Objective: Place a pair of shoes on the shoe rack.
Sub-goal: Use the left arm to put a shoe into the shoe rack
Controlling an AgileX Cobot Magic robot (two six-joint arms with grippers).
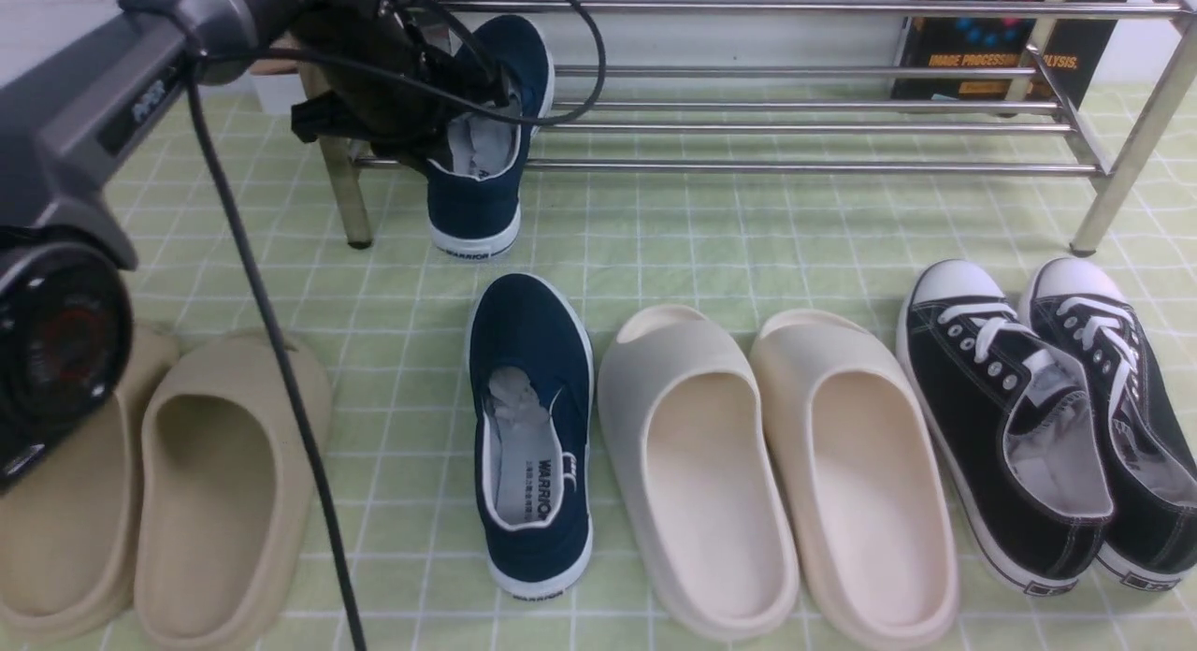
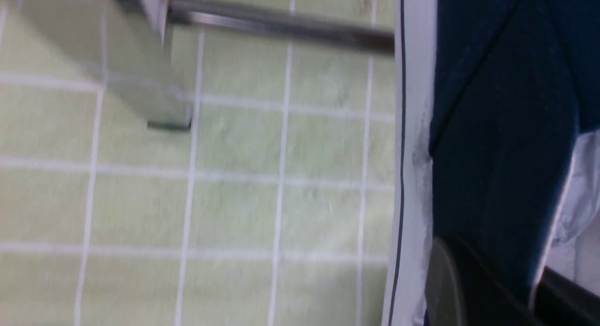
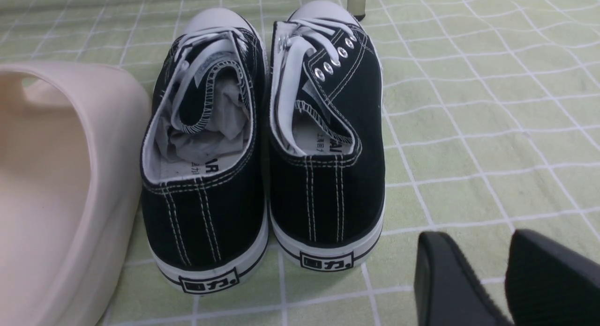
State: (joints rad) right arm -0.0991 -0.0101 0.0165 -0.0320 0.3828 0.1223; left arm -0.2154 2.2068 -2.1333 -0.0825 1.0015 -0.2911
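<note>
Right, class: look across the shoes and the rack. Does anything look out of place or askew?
Yes. One navy slip-on is steeply tilted, toe up, heel dropping in front of the shoe rack, gripped by the left hand. Its partner lies alone on the floor between beige slides and cream slides.

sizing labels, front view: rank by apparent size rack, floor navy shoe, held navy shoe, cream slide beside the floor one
1. rack
2. cream slide
3. floor navy shoe
4. held navy shoe, farther off, so true size unsure

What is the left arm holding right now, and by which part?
The left gripper holds one navy blue canvas slip-on sneaker, jaws pinching its side wall at the collar.
</note>
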